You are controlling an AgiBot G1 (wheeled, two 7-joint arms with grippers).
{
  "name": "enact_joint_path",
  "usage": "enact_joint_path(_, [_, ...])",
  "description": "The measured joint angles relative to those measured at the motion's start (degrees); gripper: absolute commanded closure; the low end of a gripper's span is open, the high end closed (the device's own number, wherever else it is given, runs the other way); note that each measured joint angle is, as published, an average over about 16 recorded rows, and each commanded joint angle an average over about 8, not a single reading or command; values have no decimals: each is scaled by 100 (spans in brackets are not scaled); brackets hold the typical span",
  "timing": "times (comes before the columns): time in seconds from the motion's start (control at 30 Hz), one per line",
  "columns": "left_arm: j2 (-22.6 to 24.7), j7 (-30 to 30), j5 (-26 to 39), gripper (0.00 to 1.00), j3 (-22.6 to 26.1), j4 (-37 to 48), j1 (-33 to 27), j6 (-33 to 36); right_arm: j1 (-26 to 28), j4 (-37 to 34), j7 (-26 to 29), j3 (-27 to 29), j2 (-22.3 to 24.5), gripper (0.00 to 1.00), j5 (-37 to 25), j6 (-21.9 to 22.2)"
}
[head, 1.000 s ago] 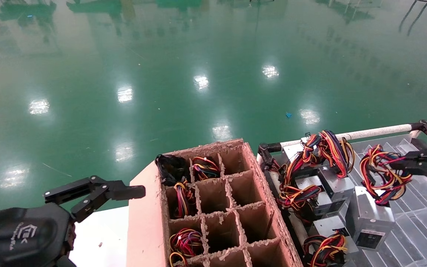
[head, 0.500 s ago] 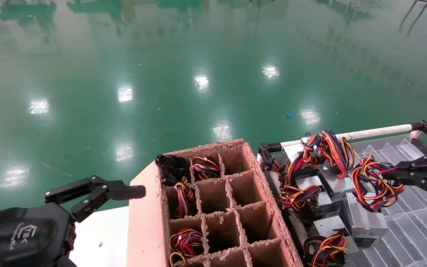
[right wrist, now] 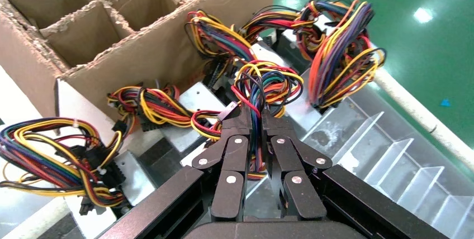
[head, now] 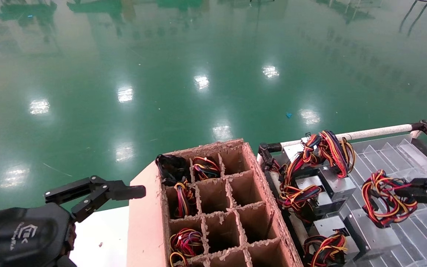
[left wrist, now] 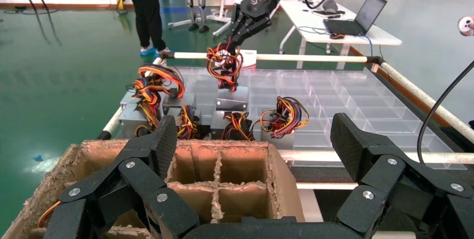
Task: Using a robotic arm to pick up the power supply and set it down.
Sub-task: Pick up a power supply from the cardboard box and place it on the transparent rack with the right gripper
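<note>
My divider box sits ahead of me, the clear tray to its right. Power supplies crowd the tray's left edge. My right gripper is above the tray, my left gripper left of the box

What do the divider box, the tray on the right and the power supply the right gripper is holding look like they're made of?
Divider box: brown corrugated cardboard, matte, with ragged, fraying cell edges.
Tray: probably clear moulded plastic; glossy and see-through, with ribbed partitions.
Power supply: seemingly sheet metal, dull silver-grey with crisp folded edges; its wire bundle, which the right gripper pinches, has coloured, likely plastic insulation.
</note>
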Motion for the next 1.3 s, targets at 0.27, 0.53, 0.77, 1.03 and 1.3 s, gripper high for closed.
enact_joint_path(0.27, [0,0,0,0,1,0,0,0,-142,-168,-92,-180,-73,100,224,42])
enact_joint_path(0.53, [0,1,-1,0,1,0,0,0,-333,-573,-300,-272,-282,100,383,83])
enact_joint_path(0.77, [-1,1,-1,0,2,0,0,-1,-484,-911,-494,-310,-431,100,477,98])
enact_joint_path(1.03, [-1,1,-2,0,2,1,0,-1,-590,-1140,-636,-336,-529,16,549,99])
enact_joint_path(1.3, [-1,1,-3,0,2,1,1,-2,-620,-1197,-672,-345,-557,0,576,98])
